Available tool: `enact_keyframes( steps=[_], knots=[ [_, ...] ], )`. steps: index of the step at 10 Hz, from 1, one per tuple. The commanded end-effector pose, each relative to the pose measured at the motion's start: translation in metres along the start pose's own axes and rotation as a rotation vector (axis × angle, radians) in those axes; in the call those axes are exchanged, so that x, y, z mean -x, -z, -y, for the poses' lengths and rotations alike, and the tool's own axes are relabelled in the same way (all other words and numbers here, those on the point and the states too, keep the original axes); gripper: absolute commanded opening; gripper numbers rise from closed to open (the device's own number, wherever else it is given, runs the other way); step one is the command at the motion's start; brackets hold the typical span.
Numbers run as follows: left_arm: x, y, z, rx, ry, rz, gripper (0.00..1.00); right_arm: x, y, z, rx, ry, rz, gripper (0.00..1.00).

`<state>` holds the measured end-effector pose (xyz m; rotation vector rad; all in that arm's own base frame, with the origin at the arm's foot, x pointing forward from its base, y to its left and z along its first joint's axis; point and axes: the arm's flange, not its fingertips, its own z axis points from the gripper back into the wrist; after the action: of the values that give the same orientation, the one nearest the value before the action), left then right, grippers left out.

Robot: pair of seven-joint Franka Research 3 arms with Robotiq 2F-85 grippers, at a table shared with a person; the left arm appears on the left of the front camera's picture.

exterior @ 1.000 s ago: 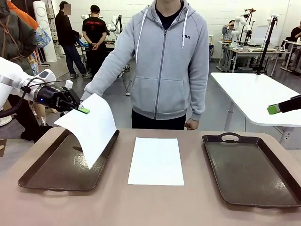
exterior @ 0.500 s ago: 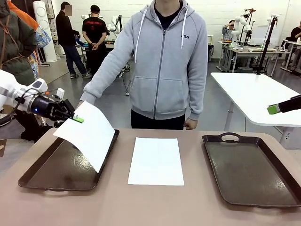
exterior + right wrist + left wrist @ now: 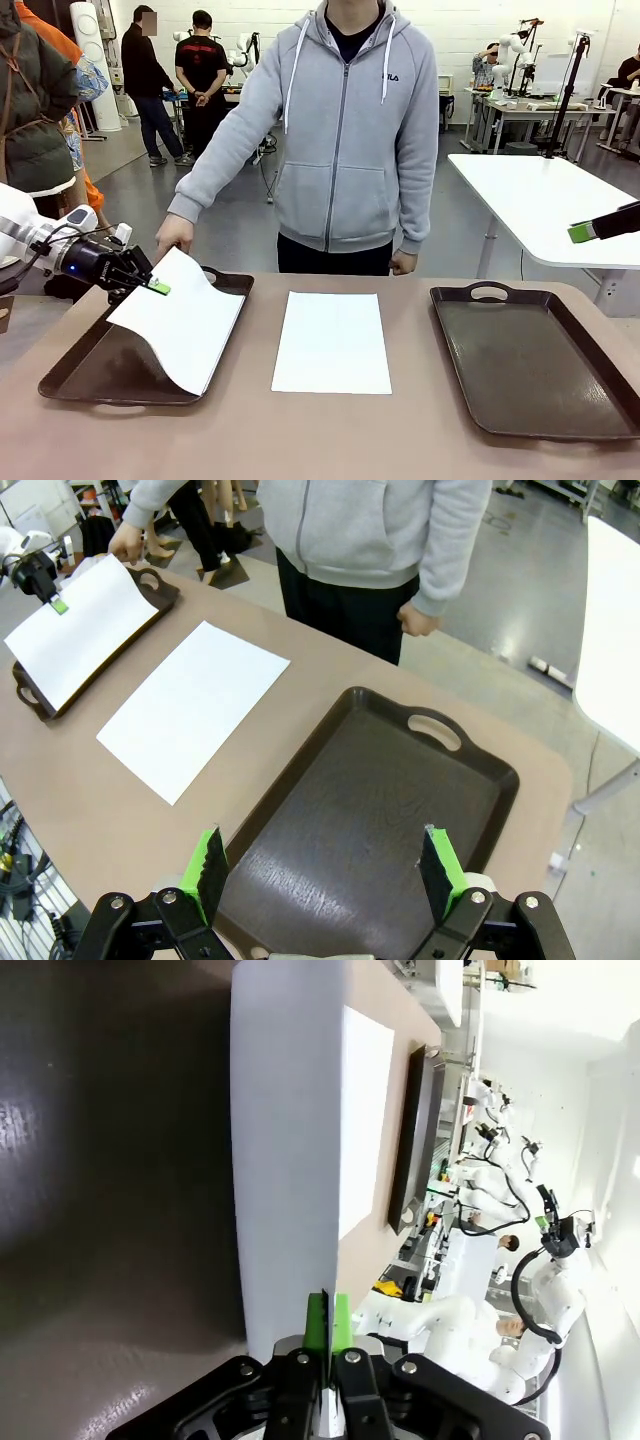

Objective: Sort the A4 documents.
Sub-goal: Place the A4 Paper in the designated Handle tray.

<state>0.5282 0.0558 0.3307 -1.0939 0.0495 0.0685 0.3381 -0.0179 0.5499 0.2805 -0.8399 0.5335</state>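
One sheet (image 3: pixel 185 325) in left pincer (image 3: pixel 157 288)

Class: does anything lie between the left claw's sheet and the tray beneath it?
Nothing visible. The left claw holds the sheet over the left tray, whose floor looks bare; a person's hand is near its far edge.

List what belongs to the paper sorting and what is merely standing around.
Belongs: sheet pinched in the left claw, over the left tray; second sheet flat on the table; right tray; open right claw.
Standing around: white table behind the person; bystanders at the back.
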Motion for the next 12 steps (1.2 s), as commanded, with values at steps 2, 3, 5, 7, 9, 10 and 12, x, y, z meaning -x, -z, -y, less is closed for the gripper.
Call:
enact_keyframes(
  steps=[2,3,5,7,9,10,12],
  knots=[
    [-0.005,-0.012,0.012,-0.175,-0.002,-0.039,0.01,0.000,0.002,0.000,-0.007,0.000,0.001,1.00],
    [-0.008,-0.009,0.011,-0.214,-0.013,-0.048,0.01,0.000,0.002,0.000,-0.007,0.000,0.001,1.00],
    [-0.012,0.001,0.003,-0.256,-0.033,-0.075,0.01,0.000,0.002,0.000,-0.007,0.000,0.001,1.00],
    [-0.014,0.012,-0.002,-0.329,-0.037,-0.065,0.01,0.000,0.002,0.000,-0.007,0.000,0.001,1.00],
    [-0.014,0.015,-0.006,-0.396,-0.042,-0.029,0.01,0.000,0.002,0.000,-0.007,0.000,0.001,1.00],
    [-0.014,0.011,-0.006,-0.439,-0.050,-0.017,0.01,0.000,0.002,0.000,-0.007,0.000,0.001,1.00],
    [-0.014,0.004,-0.005,-0.489,-0.051,0.005,0.01,0.000,0.002,0.000,-0.007,0.000,0.001,1.00]
  ],
)
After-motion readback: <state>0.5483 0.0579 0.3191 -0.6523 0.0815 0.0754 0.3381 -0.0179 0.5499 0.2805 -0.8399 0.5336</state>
